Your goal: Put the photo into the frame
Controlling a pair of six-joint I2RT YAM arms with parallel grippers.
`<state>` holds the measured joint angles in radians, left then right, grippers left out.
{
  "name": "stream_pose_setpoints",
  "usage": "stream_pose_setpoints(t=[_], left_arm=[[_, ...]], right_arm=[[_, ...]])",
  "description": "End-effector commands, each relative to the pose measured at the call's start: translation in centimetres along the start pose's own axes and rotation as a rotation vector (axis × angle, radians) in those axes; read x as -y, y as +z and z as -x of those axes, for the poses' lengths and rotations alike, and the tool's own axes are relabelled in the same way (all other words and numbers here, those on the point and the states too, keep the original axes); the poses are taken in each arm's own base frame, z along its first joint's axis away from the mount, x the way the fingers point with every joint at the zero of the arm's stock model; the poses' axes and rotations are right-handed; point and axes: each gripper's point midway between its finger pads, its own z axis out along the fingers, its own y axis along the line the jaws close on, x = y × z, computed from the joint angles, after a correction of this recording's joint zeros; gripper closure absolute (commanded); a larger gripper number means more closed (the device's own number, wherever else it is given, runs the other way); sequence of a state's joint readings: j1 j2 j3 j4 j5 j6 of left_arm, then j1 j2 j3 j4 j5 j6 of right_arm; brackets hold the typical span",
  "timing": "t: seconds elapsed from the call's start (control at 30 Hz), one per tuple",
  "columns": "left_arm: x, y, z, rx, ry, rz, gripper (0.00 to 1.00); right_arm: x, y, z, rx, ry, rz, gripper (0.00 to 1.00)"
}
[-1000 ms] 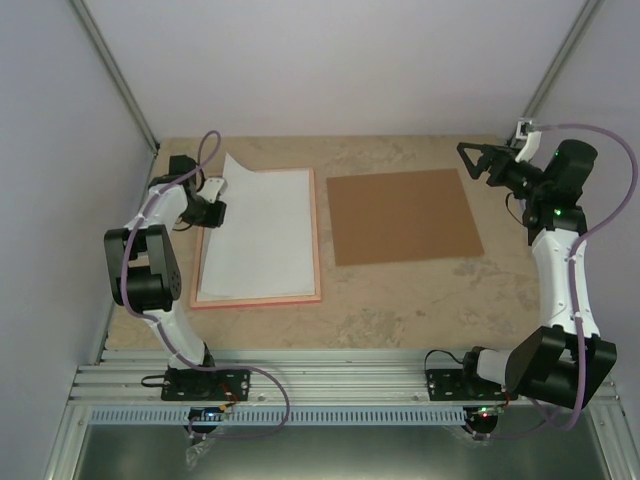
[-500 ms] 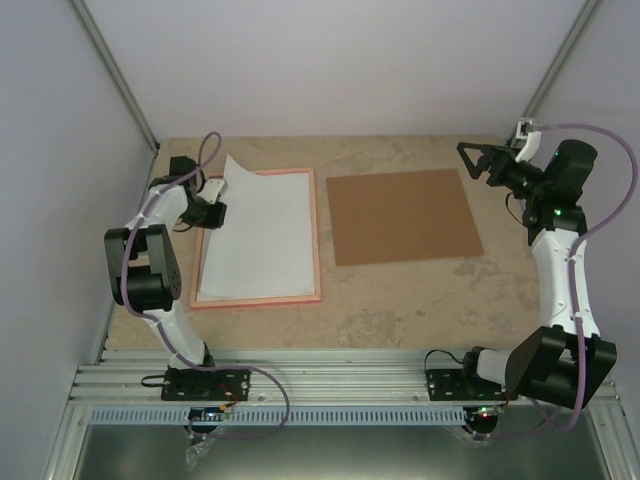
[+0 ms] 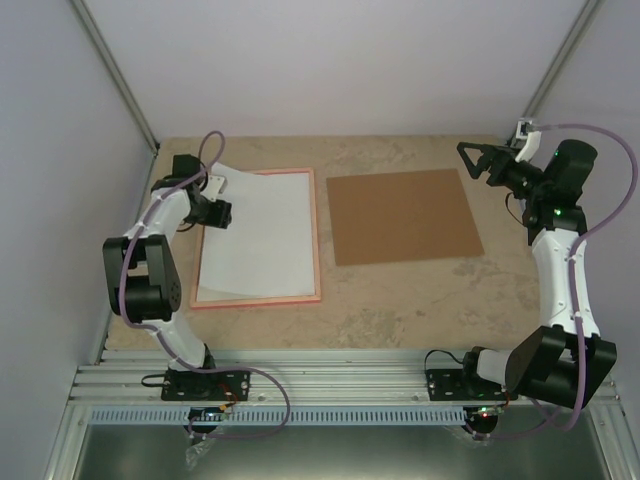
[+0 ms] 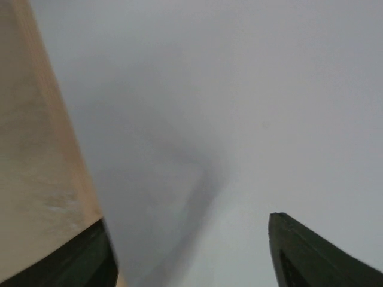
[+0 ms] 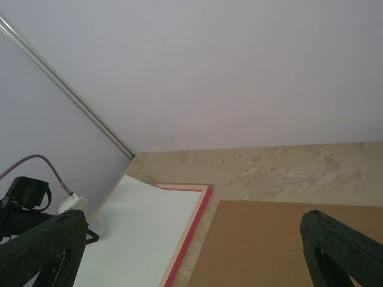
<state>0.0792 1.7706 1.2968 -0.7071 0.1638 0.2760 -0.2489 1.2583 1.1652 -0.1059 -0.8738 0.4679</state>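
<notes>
White back up, the photo (image 3: pixel 258 232) lies in the frame (image 3: pixel 317 240), its left edge beside the wide-spread left hand (image 3: pixel 218 211).

We take this for a robotics lab cell: pale panels (image 3: pixel 330 60) on aluminium struts (image 3: pixel 117 80) enclose a mottled tabletop (image 3: pixel 400 300). Two cabled arms (the left arm (image 3: pixel 138 278), the right arm (image 3: pixel 562 280)) are bolted to a slotted aluminium rail (image 3: pixel 340 385) at its near edge.

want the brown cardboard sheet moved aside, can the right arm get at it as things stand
Probably yes. The right gripper is open and sits near the far right corner of the cardboard sheet, which lies flat and bare, with nothing between them.
</notes>
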Motion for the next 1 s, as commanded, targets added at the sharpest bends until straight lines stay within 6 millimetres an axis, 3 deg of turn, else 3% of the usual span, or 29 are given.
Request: stream_pose_setpoints(t=[0.0,0.1,0.3,0.4,0.5,0.67,0.87,0.97], left_arm=[[-2.0,-2.3,1.0,0.061,-0.007,0.143,0.25],[-2.9,-3.1,1.0,0.07,-0.004,0.207,0.09],[-2.9,-4.1,1.5,0.101,0.005,0.212,0.01],[-1.0,-4.9,2.4,0.142,0.054,0.133,0.01],[1.9,-5.9,3.9,0.201,0.128,0.074,0.01],[8.4,-6.9,6.8,0.281,0.223,-0.018,0.01],[17.4,-5.2,7.8,0.293,0.339,-0.181,0.0],[21.5,-3.7,8.4,0.252,0.32,-0.303,0.01]], right_arm=[[0.4,0.3,-0.1,0.005,-0.003,-0.01,0.02],[0.5,0.3,-0.3,0.001,-0.003,-0.011,0.02],[0.7,0.5,-0.4,-0.005,-0.008,-0.008,0.02],[1.0,0.6,-0.9,-0.022,-0.025,-0.014,0.02],[1.9,0.8,-2.3,-0.062,-0.049,-0.032,0.02],[4.2,1.6,-5.4,-0.173,-0.06,-0.053,0.02],[6.3,1.9,-9.1,-0.3,-0.129,-0.066,0.02],[8.7,2.1,-10.9,-0.37,-0.133,-0.121,0.02]])
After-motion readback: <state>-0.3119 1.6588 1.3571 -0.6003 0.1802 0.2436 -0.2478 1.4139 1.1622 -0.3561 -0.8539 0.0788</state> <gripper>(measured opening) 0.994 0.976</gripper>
